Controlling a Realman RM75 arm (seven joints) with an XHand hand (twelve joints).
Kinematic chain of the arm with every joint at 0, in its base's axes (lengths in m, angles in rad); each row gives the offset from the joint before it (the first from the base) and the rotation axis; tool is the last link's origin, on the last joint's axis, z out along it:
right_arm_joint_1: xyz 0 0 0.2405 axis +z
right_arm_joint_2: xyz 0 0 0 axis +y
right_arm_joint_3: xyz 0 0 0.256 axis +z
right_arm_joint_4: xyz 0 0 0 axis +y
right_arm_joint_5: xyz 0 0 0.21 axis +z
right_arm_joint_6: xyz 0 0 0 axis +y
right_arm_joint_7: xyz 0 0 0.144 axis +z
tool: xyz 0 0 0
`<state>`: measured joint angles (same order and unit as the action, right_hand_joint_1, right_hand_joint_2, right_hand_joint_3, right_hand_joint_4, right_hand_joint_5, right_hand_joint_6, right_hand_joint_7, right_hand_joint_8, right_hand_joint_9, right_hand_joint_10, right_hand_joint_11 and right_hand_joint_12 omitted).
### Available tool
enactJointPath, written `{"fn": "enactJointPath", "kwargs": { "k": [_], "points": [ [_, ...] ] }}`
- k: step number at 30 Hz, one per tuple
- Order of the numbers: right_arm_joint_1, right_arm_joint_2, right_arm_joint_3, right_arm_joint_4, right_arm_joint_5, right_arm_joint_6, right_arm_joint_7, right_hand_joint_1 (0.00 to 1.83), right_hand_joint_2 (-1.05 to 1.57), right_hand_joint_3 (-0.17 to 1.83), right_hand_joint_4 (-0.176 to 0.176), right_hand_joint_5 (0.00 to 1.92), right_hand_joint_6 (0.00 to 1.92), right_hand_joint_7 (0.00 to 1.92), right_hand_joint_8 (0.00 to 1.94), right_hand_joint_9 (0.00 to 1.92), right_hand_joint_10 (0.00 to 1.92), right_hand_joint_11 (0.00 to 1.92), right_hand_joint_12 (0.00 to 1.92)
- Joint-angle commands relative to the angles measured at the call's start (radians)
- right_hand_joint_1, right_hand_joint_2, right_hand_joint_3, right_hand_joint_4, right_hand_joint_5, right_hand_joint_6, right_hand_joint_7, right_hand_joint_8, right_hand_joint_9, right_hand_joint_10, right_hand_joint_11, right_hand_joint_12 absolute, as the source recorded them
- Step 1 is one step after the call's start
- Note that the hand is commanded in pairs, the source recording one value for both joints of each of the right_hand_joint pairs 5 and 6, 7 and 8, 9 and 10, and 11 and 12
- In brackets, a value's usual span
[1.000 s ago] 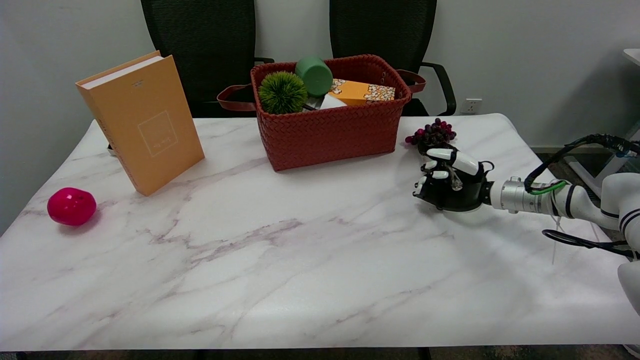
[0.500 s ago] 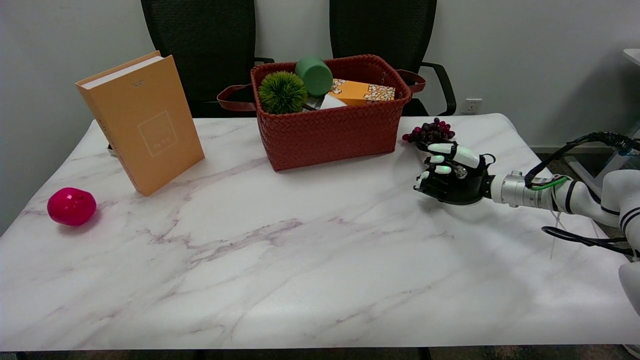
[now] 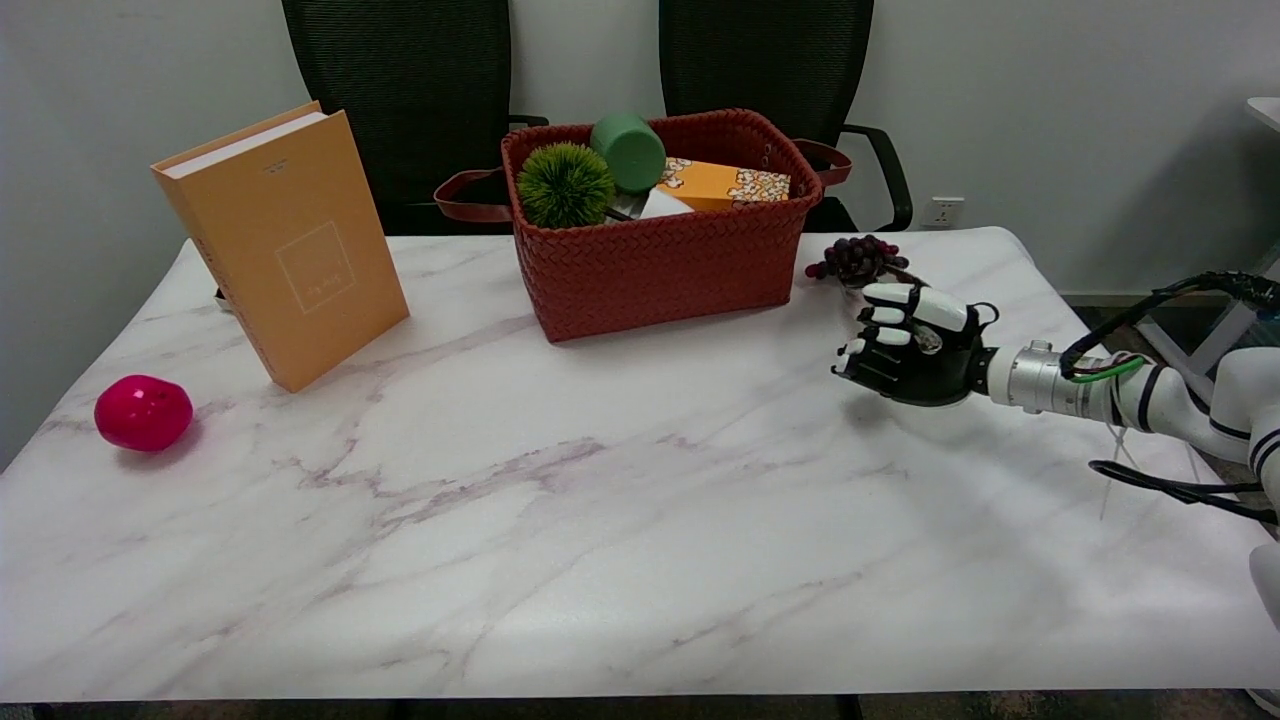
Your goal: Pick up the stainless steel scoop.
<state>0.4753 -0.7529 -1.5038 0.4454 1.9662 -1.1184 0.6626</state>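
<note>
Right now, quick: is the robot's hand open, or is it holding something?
Right hand: closed, fingers curled around a small shiny thing that looks like the stainless steel scoop. Most of it is hidden.

My right arm (image 3: pixel 1110 392) reaches in from 4 o'clock, wrist level, pointing to 9 o'clock. My right hand (image 3: pixel 908 345) has fingers curled; contents unclear.
</note>
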Motion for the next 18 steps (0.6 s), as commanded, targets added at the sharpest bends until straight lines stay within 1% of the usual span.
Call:
{"fn": "enactJointPath", "kwargs": {
  "k": [1,4,6,10,18],
  "points": [
    [-0.108,0.006,0.045,0.082,0.123,-0.003,-0.072,0.76,1.57,0.09,0.000,1.90,1.90,1.71,1.71,1.23,1.23,1.11,1.11],
    [-0.127,0.007,0.054,0.087,0.154,-0.011,-0.095,0.78,1.57,0.01,0.000,1.92,1.92,1.74,1.74,1.24,1.24,1.11,1.11],
    [-0.139,0.007,0.063,0.090,0.170,-0.023,-0.110,0.81,1.57,0.00,0.000,1.92,1.92,1.74,1.74,1.24,1.24,1.11,1.11],
    [-0.173,0.007,0.088,0.107,0.187,-0.044,-0.140,0.82,1.57,0.02,0.000,1.92,1.92,1.75,1.75,1.24,1.24,1.11,1.11],
    [-0.294,0.000,0.201,0.211,0.205,-0.021,-0.142,0.82,1.57,0.05,0.000,1.92,1.92,1.75,1.75,1.26,1.26,1.12,1.12]
  ]
}}
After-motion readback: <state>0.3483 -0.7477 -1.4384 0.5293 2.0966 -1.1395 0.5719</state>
